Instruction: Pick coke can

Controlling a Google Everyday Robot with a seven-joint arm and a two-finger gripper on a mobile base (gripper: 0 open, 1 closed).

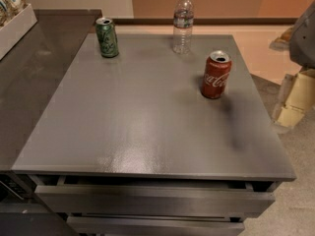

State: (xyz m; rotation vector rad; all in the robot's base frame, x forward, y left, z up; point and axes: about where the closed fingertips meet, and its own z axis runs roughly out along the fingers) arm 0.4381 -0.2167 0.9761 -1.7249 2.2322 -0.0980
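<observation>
The coke can (216,75) is red with white script and a silver top. It stands upright on the right part of the grey cabinet top (147,122). My gripper (291,101) shows as cream-coloured parts at the right edge of the view, beyond the cabinet's right side. It is to the right of the can and apart from it, below a grey arm part (302,33). It holds nothing that I can see.
A green can (107,37) stands at the back left of the top. A clear plastic water bottle (182,23) stands at the back middle. A dark counter (34,73) adjoins on the left with a white box (15,28). Drawers (152,200) are below the front edge.
</observation>
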